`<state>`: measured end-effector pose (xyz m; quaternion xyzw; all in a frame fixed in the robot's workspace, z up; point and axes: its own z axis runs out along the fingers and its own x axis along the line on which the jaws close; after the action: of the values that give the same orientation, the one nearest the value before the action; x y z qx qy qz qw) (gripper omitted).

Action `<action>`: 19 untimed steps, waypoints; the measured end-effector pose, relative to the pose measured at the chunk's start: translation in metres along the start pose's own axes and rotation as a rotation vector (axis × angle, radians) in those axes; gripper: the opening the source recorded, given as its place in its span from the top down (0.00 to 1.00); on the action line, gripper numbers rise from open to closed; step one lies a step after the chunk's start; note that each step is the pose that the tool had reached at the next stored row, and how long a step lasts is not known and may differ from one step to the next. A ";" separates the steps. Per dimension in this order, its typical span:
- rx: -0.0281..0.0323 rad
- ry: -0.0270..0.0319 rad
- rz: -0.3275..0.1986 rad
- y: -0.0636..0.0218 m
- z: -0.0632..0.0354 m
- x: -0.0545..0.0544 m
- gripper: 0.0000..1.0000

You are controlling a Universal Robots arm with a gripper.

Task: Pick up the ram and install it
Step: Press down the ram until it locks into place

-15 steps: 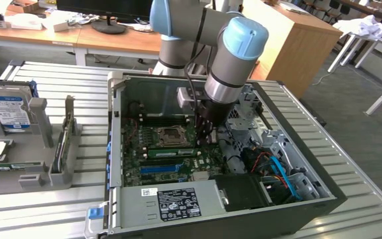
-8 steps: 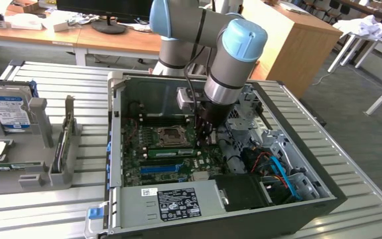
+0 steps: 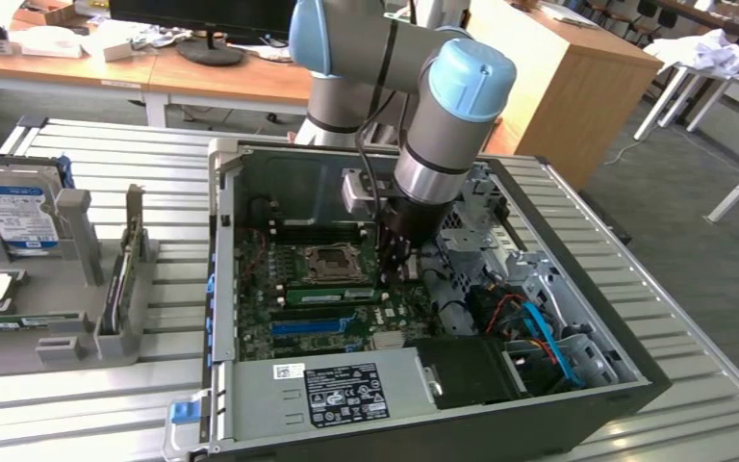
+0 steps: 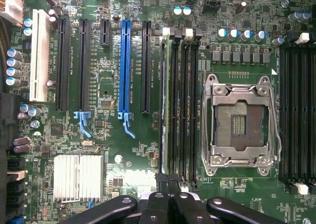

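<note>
The ram (image 3: 331, 295) is a thin green stick lying along a black slot just beside the CPU socket (image 3: 324, 262) on the motherboard (image 3: 257, 322) inside the open computer case. In the wrist view the ram (image 4: 165, 110) shows edge-on in the outermost of the slots next to the socket (image 4: 239, 120). My gripper (image 3: 395, 265) reaches down into the case at one end of that stick. Its black fingers (image 4: 158, 201) are shut together directly over the end of the ram's slot. I cannot tell whether they touch the stick.
A blue slot strip (image 4: 124, 66) and black slots lie beside the ram slots. A silver power supply (image 3: 331, 385) fills the case's near end, with cables (image 3: 537, 327) to the exterior view's right. A grey holder (image 3: 36, 327) with a hard drive (image 3: 16, 217) stands to its left.
</note>
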<state>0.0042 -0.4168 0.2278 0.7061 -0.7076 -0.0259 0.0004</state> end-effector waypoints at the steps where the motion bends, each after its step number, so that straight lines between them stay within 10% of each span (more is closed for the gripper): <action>1: 0.0000 0.0000 0.000 0.0000 0.0000 0.000 0.89; 19: 0.0005 0.0000 0.000 -0.0002 0.0036 0.000 0.89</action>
<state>0.0042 -0.4168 0.2242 0.7061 -0.7076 -0.0257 0.0003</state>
